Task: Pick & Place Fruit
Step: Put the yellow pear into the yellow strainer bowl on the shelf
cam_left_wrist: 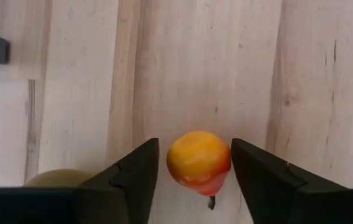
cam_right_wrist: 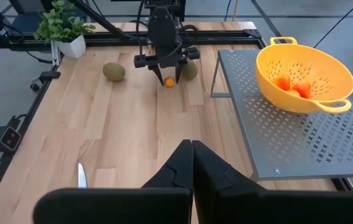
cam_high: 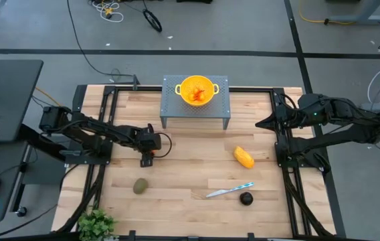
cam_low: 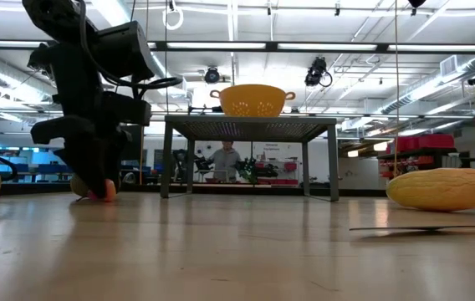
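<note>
L arm stretched out over bench, wrist bent down, left pincer low at surface, fingers spread apart. R arm folded back at bench edge, right pincer fingers pressed together.

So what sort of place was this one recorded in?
Most likely a robotics lab or workshop in a large industrial hall. The low view shows ceiling light strips over open floor with a person at a bench. Cables trail across the grey floor, and the wooden table sits in a metal frame.
</note>
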Robot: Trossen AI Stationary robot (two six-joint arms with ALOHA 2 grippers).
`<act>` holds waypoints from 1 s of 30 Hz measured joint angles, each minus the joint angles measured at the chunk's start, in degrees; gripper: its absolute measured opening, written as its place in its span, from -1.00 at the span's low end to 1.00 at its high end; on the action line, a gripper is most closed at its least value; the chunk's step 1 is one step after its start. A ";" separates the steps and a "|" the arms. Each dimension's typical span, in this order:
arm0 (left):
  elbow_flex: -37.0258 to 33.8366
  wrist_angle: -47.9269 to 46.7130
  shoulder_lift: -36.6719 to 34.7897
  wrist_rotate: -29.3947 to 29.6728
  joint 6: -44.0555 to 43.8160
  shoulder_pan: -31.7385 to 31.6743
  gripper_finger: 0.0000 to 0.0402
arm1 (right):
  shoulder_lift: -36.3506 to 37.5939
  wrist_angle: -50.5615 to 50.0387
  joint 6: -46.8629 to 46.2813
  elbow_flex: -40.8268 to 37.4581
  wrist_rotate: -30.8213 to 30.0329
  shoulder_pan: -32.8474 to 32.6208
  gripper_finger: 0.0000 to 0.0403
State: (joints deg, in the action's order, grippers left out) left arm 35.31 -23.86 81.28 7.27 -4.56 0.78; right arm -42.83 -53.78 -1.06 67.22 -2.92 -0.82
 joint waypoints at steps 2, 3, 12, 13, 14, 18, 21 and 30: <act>0.00 -0.27 0.00 -0.03 -0.09 0.02 -0.06 | 0.00 0.00 0.00 0.00 0.00 0.00 -1.00; 0.01 -0.47 0.00 -0.02 -0.24 0.00 -0.09 | 0.00 0.00 0.00 0.00 0.00 0.00 -1.00; 0.04 -1.03 -0.04 -0.55 -1.31 0.00 -0.23 | 0.00 0.00 -0.02 0.00 0.02 -0.02 -1.00; 0.04 -1.07 -0.04 -0.55 -1.47 0.00 -0.22 | 0.00 0.00 -0.02 0.00 0.02 0.00 -1.00; 0.04 -1.17 -0.05 -0.56 -1.59 0.00 -0.21 | 0.00 0.00 -0.02 0.00 0.01 -0.01 -1.00; 0.11 -1.89 -0.07 -0.63 -2.12 0.00 -0.21 | 0.00 0.00 -0.02 0.00 0.04 0.00 -1.00; 0.15 -2.36 -0.11 -0.69 -2.26 0.00 -0.24 | 0.00 0.00 -0.03 0.00 0.04 -0.01 -1.00; 3.33 -5.18 -0.04 -1.40 -3.18 -0.01 -0.26 | 0.00 0.00 -0.04 0.00 0.04 0.00 -1.00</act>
State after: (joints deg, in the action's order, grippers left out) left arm 38.64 -29.04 81.23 5.87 -7.74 0.76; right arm -42.83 -53.78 -1.10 67.22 -2.87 -0.82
